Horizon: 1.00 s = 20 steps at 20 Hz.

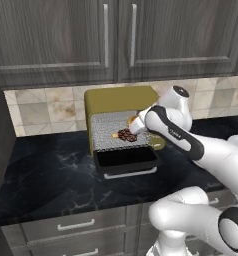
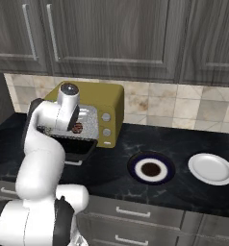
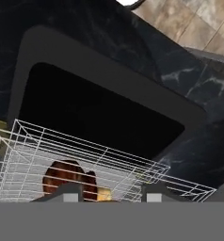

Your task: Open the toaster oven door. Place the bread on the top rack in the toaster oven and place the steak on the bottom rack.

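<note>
The mustard-yellow toaster oven [image 1: 120,99] stands at the back of the counter. Its toaster oven door [image 1: 126,159] is folded down flat, and the dark glass also shows in the hand view [image 3: 100,110]. My gripper [image 1: 132,131] reaches into the grey cavity. The dark reddish-brown steak [image 1: 125,135] sits at its fingertips, low in the cavity. In the hand view the steak [image 3: 62,175] lies behind the wires of a rack [image 3: 109,155], against the left fingertip [image 3: 71,190]. The orange bread [image 1: 133,119] sits beside the steak, at my fingertips.
A blue-rimmed plate [image 2: 135,163] with a brown centre and a white plate [image 2: 211,168] lie on the black counter to the right of the oven. Dark cabinets [image 1: 111,35] hang overhead. The counter's front edge runs well in front of the open door.
</note>
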Tool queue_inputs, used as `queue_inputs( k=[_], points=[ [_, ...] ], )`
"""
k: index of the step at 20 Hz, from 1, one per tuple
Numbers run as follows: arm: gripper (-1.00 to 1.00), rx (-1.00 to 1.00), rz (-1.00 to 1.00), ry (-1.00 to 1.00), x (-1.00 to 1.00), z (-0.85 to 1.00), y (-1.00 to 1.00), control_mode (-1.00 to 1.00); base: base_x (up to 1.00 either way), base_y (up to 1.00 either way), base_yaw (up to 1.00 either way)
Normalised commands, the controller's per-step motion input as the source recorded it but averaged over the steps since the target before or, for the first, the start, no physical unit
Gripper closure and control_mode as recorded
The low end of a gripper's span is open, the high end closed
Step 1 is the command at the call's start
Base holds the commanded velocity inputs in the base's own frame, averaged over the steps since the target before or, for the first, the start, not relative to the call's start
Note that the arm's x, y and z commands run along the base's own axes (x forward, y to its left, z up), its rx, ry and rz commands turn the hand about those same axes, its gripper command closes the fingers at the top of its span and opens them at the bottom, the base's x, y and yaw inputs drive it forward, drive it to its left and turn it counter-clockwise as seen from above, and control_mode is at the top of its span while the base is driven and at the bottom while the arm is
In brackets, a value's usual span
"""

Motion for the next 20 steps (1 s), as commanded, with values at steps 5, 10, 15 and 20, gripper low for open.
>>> queue_inputs(
  k=[5, 10, 15, 20],
  points=[
    [1.00, -0.10, -0.08, 0.12, 0.40, -0.12, 0.32, -1.00, 0.00, 0.00, 0.00],
    [1.00, -0.12, -0.06, 0.16, 0.35, -0.30, 0.26, -1.00, 0.00, 0.00, 0.00],
    [1.00, -0.06, -0.06, 0.09, 0.31, -0.22, 0.08, -1.00, 0.00, 0.00, 0.00],
    [1.00, -0.03, -0.06, 0.05, 0.33, -0.25, 0.00, -1.00, 0.00, 0.00, 0.00]
  ],
)
